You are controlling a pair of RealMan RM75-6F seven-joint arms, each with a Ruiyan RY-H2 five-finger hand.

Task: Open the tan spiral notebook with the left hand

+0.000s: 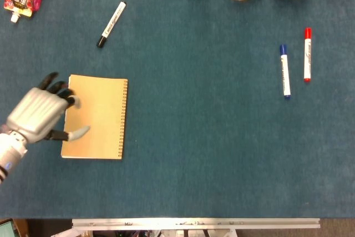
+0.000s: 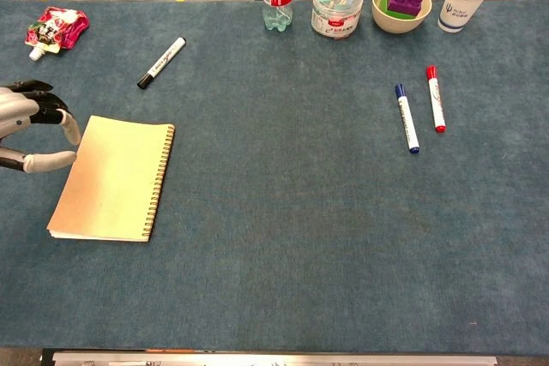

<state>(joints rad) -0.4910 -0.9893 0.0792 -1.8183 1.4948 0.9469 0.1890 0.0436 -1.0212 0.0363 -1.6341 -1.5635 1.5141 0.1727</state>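
At notebook's left edge: left robot hand, fingers spread, grasping nothing; contact w/ cover can't tell.
Notebook: tan, shut, flat on table, spiral on right side.
Why there: has just turned the notebook straight, now moving off it.
Right robot hand: not seen.
Writing: black marker beyond notebook, print unreadable.

Head view straight down, chest view lower and oblique, same table.
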